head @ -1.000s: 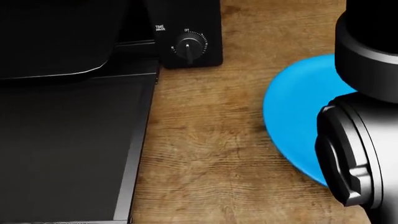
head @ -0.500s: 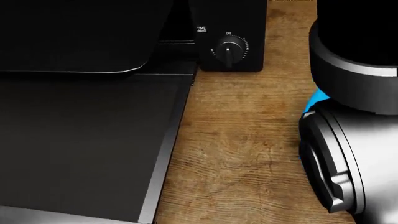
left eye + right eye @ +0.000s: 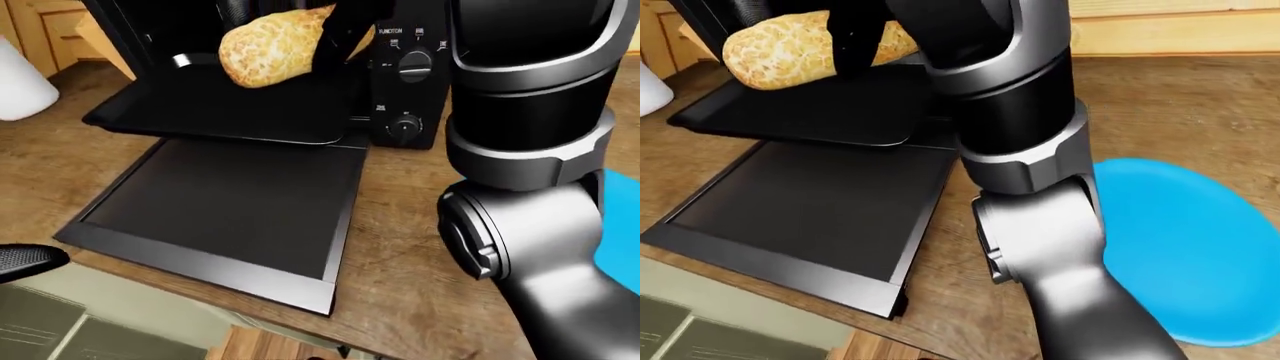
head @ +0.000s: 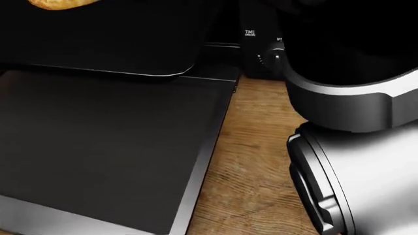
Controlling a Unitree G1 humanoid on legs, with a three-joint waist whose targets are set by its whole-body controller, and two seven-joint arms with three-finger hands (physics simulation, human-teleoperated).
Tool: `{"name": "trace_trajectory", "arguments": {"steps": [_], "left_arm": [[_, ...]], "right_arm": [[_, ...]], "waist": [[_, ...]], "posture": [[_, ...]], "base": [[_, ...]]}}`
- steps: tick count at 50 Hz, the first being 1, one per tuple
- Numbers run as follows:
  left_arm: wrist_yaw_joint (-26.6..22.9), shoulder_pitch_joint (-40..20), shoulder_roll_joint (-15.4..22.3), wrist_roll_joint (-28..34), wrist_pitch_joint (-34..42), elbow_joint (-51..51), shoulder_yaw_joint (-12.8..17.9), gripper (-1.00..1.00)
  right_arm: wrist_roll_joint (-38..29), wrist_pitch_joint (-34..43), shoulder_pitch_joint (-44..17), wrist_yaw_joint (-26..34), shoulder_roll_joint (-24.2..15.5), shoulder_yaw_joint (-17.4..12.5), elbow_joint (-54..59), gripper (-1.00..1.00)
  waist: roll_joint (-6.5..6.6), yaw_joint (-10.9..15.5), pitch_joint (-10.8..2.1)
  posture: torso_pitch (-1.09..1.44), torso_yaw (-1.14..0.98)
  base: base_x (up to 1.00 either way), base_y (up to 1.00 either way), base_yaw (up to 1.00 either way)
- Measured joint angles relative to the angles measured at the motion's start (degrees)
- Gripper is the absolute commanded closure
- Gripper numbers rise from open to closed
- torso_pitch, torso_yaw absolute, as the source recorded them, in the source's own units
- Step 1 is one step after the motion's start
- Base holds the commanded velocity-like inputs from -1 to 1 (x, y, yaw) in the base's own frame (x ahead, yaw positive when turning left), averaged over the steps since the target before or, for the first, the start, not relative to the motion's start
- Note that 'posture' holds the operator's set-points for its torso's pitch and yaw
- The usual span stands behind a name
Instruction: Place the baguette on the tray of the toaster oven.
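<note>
The golden, crusty baguette (image 3: 270,45) hangs just above the black tray (image 3: 200,112), which is pulled out of the toaster oven (image 3: 405,67). My right hand (image 3: 338,34) is shut round the baguette's right part, its dark fingers wrapped across the loaf. The baguette's left end sticks out over the tray's middle, and its underside looks slightly clear of the tray. It also shows in the right-eye view (image 3: 780,49) and at the top left of the head view (image 4: 59,4). A dark shape at the bottom left of the left-eye view (image 3: 25,261) looks like my left hand; its fingers do not show.
The oven's glass door (image 3: 230,202) lies open flat on the wooden counter (image 3: 400,247) below the tray. A blue plate (image 3: 1180,247) lies at the right of the counter. A white object (image 3: 20,86) stands at the left. My right forearm (image 3: 530,112) fills the right.
The head view has shifted: the oven's knob and door slid rightward in the picture and the blue plate left it. The baguette now shows at its top left, and my arm fills more.
</note>
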Motion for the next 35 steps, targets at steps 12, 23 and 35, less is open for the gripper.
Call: {"name": "trace_trajectory", "arguments": {"steps": [12,23,35], "left_arm": [[-0.35,-0.88,-0.47,2.72,-0.42,-0.34,-3.17,-1.00],[-0.73,-1.14,-0.74,3.10,-0.12,-0.57,-2.92,-1.00],[-2.35,0.12,-1.89,3.23,0.47,-1.19,-0.71,-1.00]], "right_arm": [[0.76,-1.39,0.58,-2.13,1.21,0.24,2.42,0.80],[1.43,-3.63,0.94,-6.70,2.64,0.63,7.00,0.80],[0.06,-5.01,2.37,-10.13,3.30,1.04,9.54,0.80]], "waist": [[-0.30,2.50,-0.34],[-0.37,3.33,-0.64],[-0.59,3.84,-0.82]], "posture": [[0.00,0.63],[0.00,0.63],[0.00,0.63]], "base": [[0.00,0.00,0.00],[0.00,0.00,0.00],[0.00,0.00,0.00]]}}
